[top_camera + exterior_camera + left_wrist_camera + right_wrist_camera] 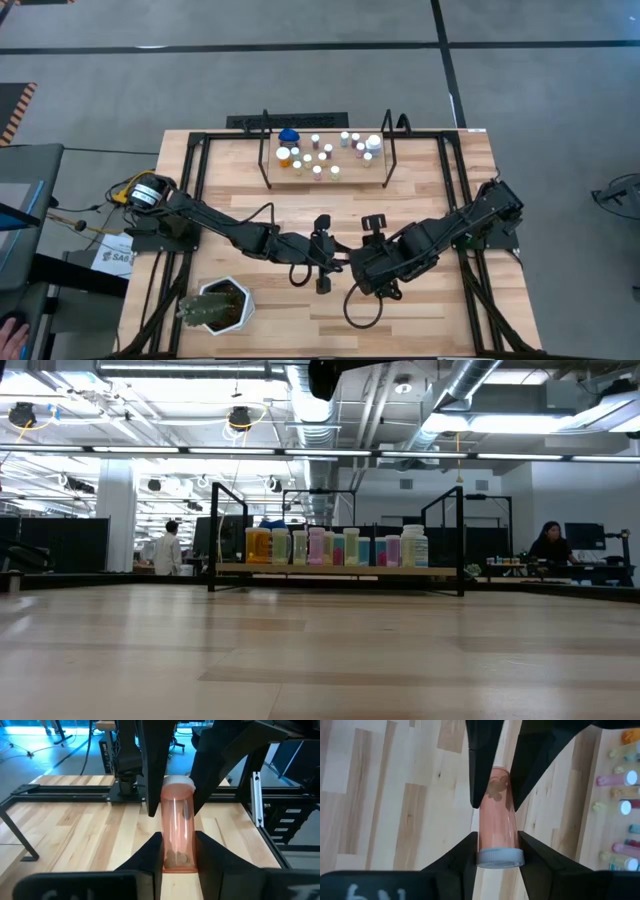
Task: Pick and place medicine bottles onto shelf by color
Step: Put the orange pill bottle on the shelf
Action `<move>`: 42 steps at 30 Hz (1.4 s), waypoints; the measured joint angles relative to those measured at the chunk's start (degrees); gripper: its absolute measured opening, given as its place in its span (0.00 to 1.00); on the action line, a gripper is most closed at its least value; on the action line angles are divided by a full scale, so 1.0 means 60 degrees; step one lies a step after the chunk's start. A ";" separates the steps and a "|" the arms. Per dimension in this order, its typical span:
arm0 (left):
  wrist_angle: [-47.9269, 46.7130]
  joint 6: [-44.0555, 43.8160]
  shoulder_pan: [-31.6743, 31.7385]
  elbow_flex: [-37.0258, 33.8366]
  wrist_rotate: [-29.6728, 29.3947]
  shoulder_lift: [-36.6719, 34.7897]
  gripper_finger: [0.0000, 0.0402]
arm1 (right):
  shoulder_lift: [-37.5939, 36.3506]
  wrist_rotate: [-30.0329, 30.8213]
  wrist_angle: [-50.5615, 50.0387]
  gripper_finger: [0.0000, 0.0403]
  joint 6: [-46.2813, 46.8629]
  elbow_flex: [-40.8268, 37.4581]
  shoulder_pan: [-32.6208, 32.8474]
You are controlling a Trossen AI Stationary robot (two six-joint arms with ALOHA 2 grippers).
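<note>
- the pink vial (177,832) with a white cap is nearest to both wrist cameras; it is held above the table (420,215), in the middle between the two arms.
- the left gripper (178,851) is clamped on the bottom end of the vial, where some small pills lie; its fingers press on both sides.
- the right gripper (499,851) is clamped on the cap end of the same vial, so both grippers hold it at once.
- in the high view the two grippers meet near the front centre of the table, well apart from the shelf (372,180) at the back.
- the shelf already carries many bottles (335,547) in a row, orange ones at one end, then pink and yellow ones, and white at the other end.
- this looks like a handover. to do it well, i think one gripper should open only when the other has a firm, straight hold, so the vial does not tilt or drop.
- the releasing arm should then draw back along the vial's axis, without pushing it sideways.
- a green plant (214,305) stands near the left arm; it is not part of the task.
</note>
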 joint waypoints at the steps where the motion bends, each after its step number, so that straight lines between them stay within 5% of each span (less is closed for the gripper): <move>1: 0.0000 0.0000 -0.0001 0.0000 0.0000 -0.0002 0.15 | -0.0010 -0.0004 0.0011 0.38 -0.0041 0.0000 0.0023; 22: 0.3625 0.2390 0.0010 -0.0007 0.0208 -0.0011 0.19 | -0.0081 0.0169 -0.1190 0.46 -0.1489 0.4315 0.0655; 42: 0.4879 0.3005 -0.0083 0.0025 0.1311 -0.0063 0.19 | -0.0388 0.1134 -0.1006 0.46 -0.1571 0.3959 0.0751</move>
